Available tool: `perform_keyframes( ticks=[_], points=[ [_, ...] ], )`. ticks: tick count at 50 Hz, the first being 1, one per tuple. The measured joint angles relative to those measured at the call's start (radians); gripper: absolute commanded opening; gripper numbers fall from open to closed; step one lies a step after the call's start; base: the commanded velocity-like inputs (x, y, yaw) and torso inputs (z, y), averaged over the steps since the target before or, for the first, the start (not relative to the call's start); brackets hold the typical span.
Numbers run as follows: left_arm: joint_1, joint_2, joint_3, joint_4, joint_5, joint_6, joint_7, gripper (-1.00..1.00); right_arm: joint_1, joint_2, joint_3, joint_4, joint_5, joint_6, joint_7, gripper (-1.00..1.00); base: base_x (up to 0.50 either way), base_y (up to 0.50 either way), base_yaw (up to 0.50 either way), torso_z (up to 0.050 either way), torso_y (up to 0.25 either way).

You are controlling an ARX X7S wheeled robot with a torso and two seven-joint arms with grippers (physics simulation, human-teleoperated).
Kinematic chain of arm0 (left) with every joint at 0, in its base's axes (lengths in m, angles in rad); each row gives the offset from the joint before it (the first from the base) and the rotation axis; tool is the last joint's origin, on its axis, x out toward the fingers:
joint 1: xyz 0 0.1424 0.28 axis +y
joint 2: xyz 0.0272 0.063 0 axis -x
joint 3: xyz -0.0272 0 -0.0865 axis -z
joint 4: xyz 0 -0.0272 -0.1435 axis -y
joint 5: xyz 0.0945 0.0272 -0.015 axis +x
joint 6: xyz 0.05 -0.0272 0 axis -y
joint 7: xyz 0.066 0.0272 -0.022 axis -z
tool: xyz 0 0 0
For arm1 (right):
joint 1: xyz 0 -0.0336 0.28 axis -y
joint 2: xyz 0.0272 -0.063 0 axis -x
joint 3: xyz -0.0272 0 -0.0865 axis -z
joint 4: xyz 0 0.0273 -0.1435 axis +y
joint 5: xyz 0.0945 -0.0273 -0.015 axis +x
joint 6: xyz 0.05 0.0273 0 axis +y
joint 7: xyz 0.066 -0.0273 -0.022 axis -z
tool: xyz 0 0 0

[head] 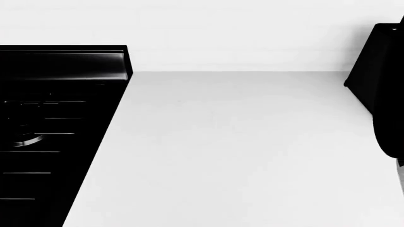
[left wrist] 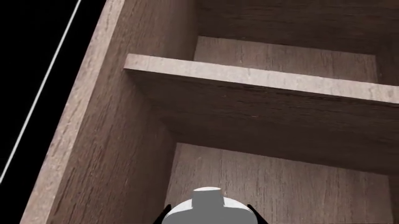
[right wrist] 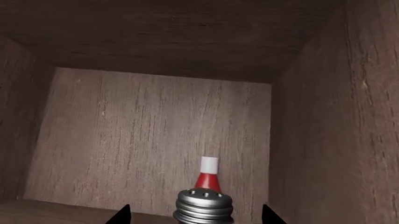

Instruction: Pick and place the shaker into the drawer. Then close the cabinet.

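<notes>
Only the right wrist view shows the shaker (right wrist: 203, 206): its ribbed silver perforated cap sits between the spread black fingertips of the right gripper (right wrist: 195, 215), inside a wooden compartment, with a red bottle (right wrist: 208, 176) with a white tip behind it. Whether the tips touch the shaker cannot be told, since its body is cut off. The left wrist view shows a cabinet shelf (left wrist: 262, 81) and a grey rounded object (left wrist: 209, 207) between the left gripper's (left wrist: 209, 219) dark tips; its grip is unclear. The head view shows only a white countertop (head: 240, 151), a black stove (head: 44, 132) and a black object at the right edge.
</notes>
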Motion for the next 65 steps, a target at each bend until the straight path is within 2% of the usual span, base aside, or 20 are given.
perform_keyframes(
  ticks=[21,58,59,65],
  points=[
    [0.0,0.0,0.015,-0.01,0.004,0.001,0.023,-1.0,0.043,-0.031,0.022,0.126,0.038,-0.051,0.041,1.0,0.0,0.0,0.0,0.0,-0.003],
    [0.0,-0.001,0.055,-0.042,-0.005,0.017,0.036,-1.0,0.091,-0.049,0.08,0.204,0.076,-0.008,0.118,1.0,0.0,0.0,0.0,0.0,-0.007],
    [0.0,-0.001,0.055,-0.044,-0.005,0.018,0.036,-1.0,0.091,-0.05,0.081,0.204,0.077,-0.006,0.119,-1.0,0.0,0.0,0.0,0.0,0.0],
    [0.0,-0.001,0.055,-0.052,-0.003,0.023,0.036,-1.0,0.092,-0.05,0.08,0.2,0.076,0.002,0.123,-1.0,0.0,0.0,0.0,0.0,-0.005]
  ],
)
